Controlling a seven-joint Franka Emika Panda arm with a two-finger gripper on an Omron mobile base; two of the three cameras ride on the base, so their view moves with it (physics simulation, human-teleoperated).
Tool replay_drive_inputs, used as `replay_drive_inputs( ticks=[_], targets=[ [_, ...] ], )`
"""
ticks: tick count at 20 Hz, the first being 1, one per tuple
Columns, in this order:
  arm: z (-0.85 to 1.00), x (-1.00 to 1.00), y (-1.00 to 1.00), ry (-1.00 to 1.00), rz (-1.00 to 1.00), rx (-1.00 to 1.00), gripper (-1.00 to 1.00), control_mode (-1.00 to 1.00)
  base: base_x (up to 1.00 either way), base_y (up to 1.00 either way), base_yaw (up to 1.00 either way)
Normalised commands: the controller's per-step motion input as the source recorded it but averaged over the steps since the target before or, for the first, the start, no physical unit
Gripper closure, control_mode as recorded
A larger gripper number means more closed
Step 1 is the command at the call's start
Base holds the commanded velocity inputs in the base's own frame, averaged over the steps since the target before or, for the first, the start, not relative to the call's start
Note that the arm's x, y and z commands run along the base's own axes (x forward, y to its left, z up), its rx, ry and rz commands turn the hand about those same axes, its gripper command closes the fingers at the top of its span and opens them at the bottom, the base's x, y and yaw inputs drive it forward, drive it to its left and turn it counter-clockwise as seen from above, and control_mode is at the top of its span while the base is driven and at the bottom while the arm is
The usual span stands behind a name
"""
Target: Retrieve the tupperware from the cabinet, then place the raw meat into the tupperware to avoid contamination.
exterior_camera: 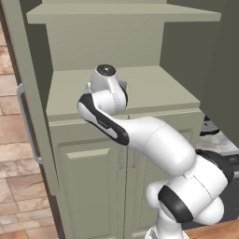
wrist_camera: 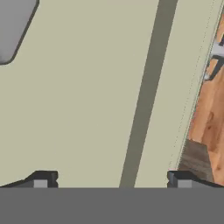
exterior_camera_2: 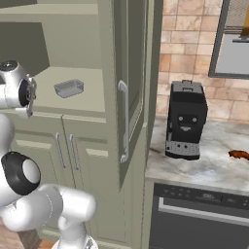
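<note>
The tupperware (exterior_camera_2: pixel 68 88), a small pale grey see-through box, stands on the open shelf of the sage-green cabinet (exterior_camera_2: pixel 87 141). One of its corners shows at the top left of the hand view as the tupperware (wrist_camera: pixel 13 26). My gripper (wrist_camera: pixel 112 179) is open and empty, looking down on the bare shelf near its front edge. In the right base view my hand (exterior_camera_2: pixel 19 90) hovers left of the tupperware, apart from it. The raw meat (exterior_camera_2: pixel 239 154), a small reddish-brown lump, lies on the marble counter at the far right.
The cabinet's right upper door (exterior_camera_2: pixel 129 87) stands open between the shelf and the counter, and the left door (exterior_camera: pixel 28 116) is open too. A black coffee machine (exterior_camera_2: pixel 186 119) sits on the counter (exterior_camera_2: pixel 204 170) above a dark dishwasher (exterior_camera_2: pixel 204 214).
</note>
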Motion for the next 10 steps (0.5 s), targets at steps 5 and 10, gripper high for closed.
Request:
replay_drive_inputs(
  ticks=[5, 10],
  targets=[
    [0.00, 0.38, -0.41, 0.02, -0.26, -0.13, -1.00, -1.00, 0.00, 0.00, 0.00],
    [0.01, 0.38, -0.44, 0.02, -0.24, -0.13, -1.00, -1.00, 0.00, 0.00, 0.00]
  ],
)
